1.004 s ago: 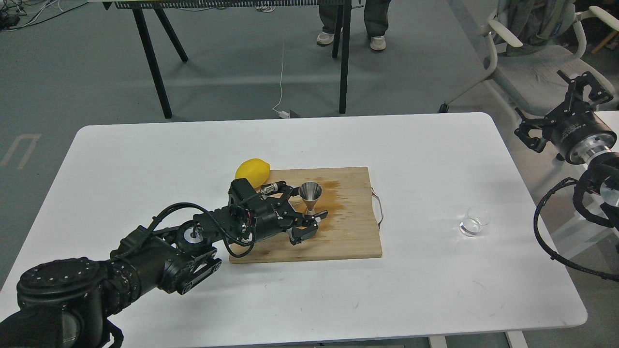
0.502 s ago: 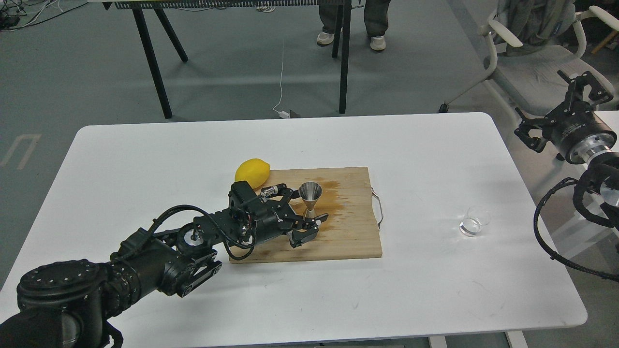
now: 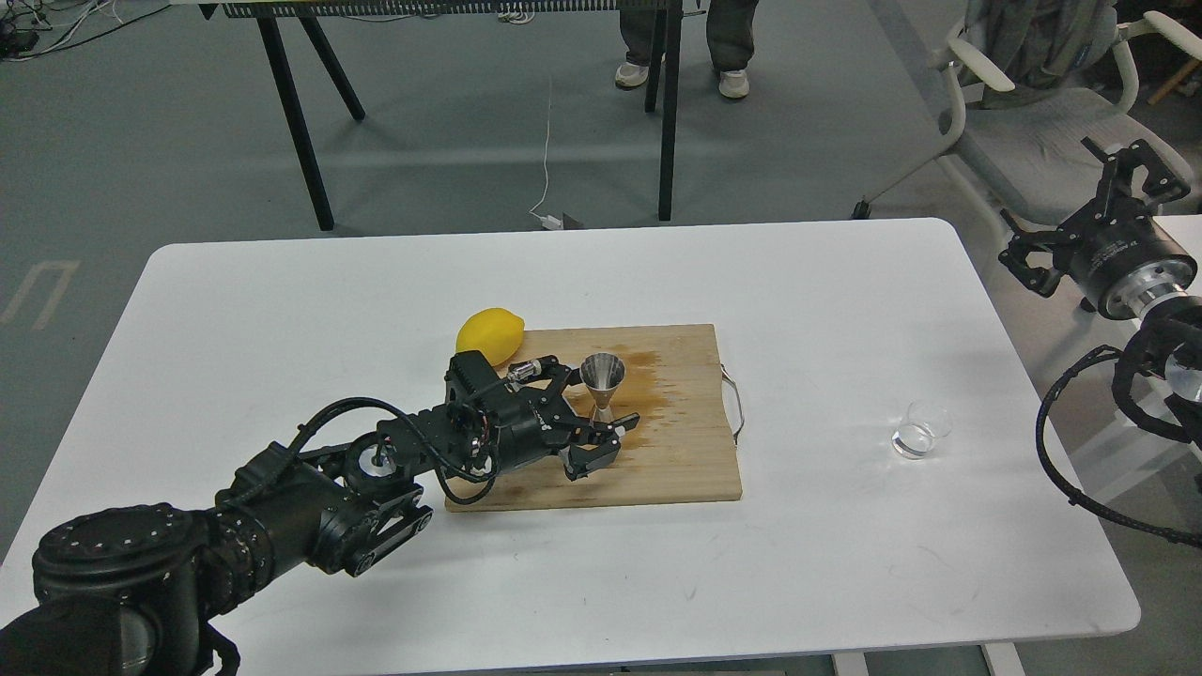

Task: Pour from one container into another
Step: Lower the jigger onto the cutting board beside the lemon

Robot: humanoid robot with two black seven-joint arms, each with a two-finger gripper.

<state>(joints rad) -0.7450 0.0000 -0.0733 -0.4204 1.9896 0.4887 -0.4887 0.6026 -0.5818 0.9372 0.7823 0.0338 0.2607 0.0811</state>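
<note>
Left pincer (image 3: 590,402) spread wide, low, right pincer (image 3: 1089,211) raised, splayed

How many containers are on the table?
2: a steel jigger upright on the cutting board, between the left gripper's open fingers, and a clear glass tumbler on the table's right side.

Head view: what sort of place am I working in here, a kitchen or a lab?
Probably a robotics lab or workshop, not a kitchen: bare grey floor, a black-legged workbench with loose cables, a grey office chair, and a bystander's legs behind the white table.
</note>
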